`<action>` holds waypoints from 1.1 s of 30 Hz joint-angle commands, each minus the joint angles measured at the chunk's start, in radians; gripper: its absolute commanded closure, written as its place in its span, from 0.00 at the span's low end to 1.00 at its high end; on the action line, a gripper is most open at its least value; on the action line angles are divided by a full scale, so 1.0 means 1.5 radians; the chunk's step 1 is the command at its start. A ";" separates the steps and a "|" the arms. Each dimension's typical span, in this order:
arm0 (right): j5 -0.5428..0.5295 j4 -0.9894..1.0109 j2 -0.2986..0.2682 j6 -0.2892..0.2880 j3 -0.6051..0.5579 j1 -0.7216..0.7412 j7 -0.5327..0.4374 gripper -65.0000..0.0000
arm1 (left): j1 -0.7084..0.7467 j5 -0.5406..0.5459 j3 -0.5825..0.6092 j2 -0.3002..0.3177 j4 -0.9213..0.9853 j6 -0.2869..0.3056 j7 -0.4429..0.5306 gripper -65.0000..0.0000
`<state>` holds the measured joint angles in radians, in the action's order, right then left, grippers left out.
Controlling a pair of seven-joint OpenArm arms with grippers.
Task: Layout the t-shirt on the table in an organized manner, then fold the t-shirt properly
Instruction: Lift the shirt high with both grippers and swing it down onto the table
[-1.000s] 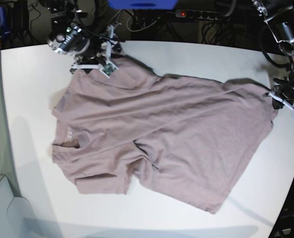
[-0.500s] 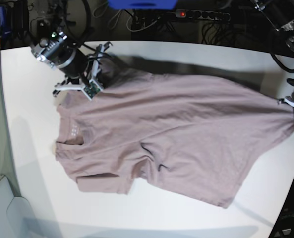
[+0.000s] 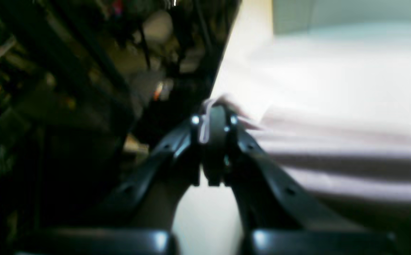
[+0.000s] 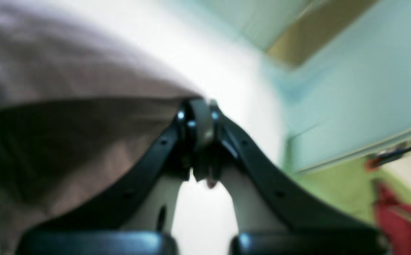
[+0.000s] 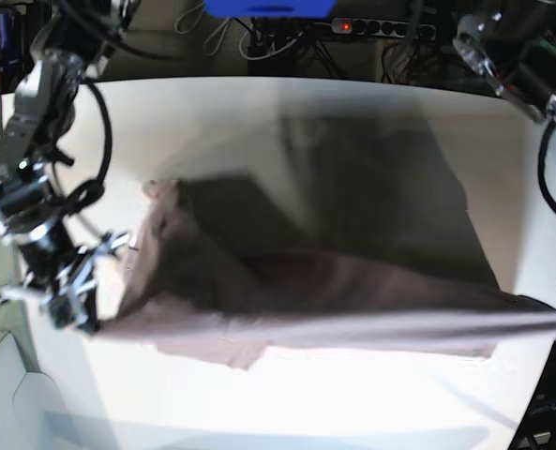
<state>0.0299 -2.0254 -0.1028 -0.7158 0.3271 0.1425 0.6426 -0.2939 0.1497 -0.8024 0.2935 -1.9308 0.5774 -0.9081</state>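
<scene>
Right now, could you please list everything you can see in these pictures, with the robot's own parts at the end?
dusty mauve short-sleeved t-shirt: one, pinkish-brown, lifted and stretched in a blurred band across the near half of the table, one end at each gripper.
large smooth white table: one, white, under the shirt, filling most of the base view.
black power strip: one, black with a red switch, behind the table's far edge among cables.
right gripper: one, black, shut on the t-shirt, near the table's left edge in the base view.
left gripper: one, black, shut on the t-shirt, at the base view's right edge.
</scene>
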 commanded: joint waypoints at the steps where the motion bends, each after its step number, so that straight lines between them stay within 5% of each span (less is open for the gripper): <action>1: 0.003 -0.012 -0.007 0.012 0.015 0.037 -0.013 1.00 | -0.034 -0.004 0.016 0.015 -0.012 -0.007 0.021 1.00; 10: 0.003 -0.014 -0.007 0.012 0.033 0.228 -0.018 1.00 | -0.187 -0.005 0.148 0.015 -0.012 -0.009 0.021 1.00; 21: 0.006 -0.014 -0.025 0.012 0.034 0.352 -0.199 1.00 | -0.357 -0.074 0.282 0.013 -0.055 -0.009 0.023 1.00; 33: 0.002 -0.013 -0.027 0.012 0.078 0.439 -0.207 1.00 | -0.359 -0.071 0.216 0.029 -0.066 -0.008 0.023 1.00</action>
<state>0.0467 -2.0350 -0.1371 -0.7090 0.4480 0.7685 0.3580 -0.8078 0.0406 -0.4782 0.3305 -2.0224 0.5762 -0.8936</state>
